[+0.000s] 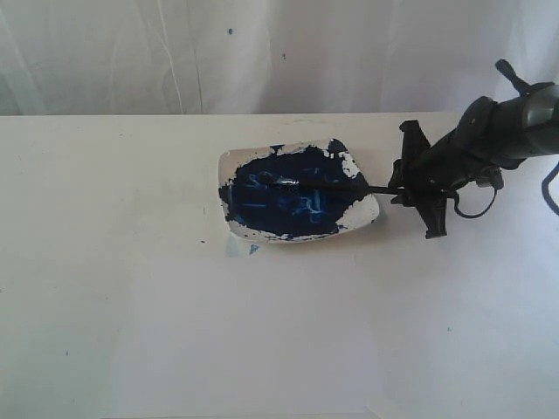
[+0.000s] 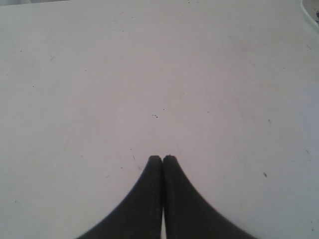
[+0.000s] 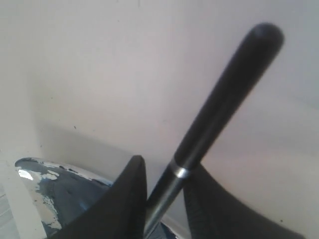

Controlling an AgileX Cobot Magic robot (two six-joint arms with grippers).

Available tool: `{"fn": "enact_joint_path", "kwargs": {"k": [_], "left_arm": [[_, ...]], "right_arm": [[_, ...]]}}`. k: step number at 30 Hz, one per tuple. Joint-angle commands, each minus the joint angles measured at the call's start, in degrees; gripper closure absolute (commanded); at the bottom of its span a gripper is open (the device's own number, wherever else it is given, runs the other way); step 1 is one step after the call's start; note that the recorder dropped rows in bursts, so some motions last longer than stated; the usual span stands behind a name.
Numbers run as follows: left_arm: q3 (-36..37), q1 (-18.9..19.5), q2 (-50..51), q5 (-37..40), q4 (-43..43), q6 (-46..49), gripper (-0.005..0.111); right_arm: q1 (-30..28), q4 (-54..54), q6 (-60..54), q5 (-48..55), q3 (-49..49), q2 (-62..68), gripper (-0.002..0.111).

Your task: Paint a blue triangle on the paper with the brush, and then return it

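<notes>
My right gripper (image 1: pixel 397 186) is closing on the brush (image 1: pixel 341 184) at the right rim of the white dish (image 1: pixel 362 214). The thin black brush runs from there leftward over the dark blue paint (image 1: pixel 284 205). In the right wrist view the brush (image 3: pixel 224 94) passes between the fingers of the right gripper (image 3: pixel 167 167). Its silver band (image 3: pixel 180 171) sits at the fingertips, its rounded black end sticks out beyond them, and its bristles are hidden. No blue triangle shows. I cannot tell the paper's edges from the white tabletop. My left gripper (image 2: pixel 162 158) is shut on nothing above bare white surface, outside the exterior view.
A white curtain (image 1: pixel 262 52) hangs behind the table's far edge. A small pale blue scrap (image 1: pixel 251 249) peeks out under the dish's front left corner. The dish's paint-smeared corner (image 3: pixel 55 189) lies beside the right fingers. A rim edge (image 2: pixel 310 9) clips the left wrist view's corner.
</notes>
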Motion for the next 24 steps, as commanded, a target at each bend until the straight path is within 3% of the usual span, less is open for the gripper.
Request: {"fn": "enact_joint_path", "kwargs": {"k": [1,9,19,21,24], "left_arm": [[0.26,-0.22,-0.22,-0.09,-0.41,-0.50,0.107],[0.26,-0.22,-0.22,-0.09,-0.41,-0.50,0.107],[0.26,-0.22,-0.22,-0.09,-0.41,-0.50,0.107],[0.26,-0.22,-0.22,-0.09,-0.41,-0.50,0.107],[0.26,-0.22,-0.22,-0.09,-0.41,-0.50,0.107]], "right_arm": [[-0.50,-0.17,1.39,-0.92,0.20,0.10,0.088],[-0.50,-0.17,1.74,-2.33,0.20,0.10,0.104],[-0.53,-3.55,-0.45,-9.44,0.20,-7.66,0.106],[-0.53,-4.18,-7.64,-14.21,0.20,-12.02,0.106],[-0.42,-4.18,-29.61,-20.84,0.20,-19.07,0.106]]}}
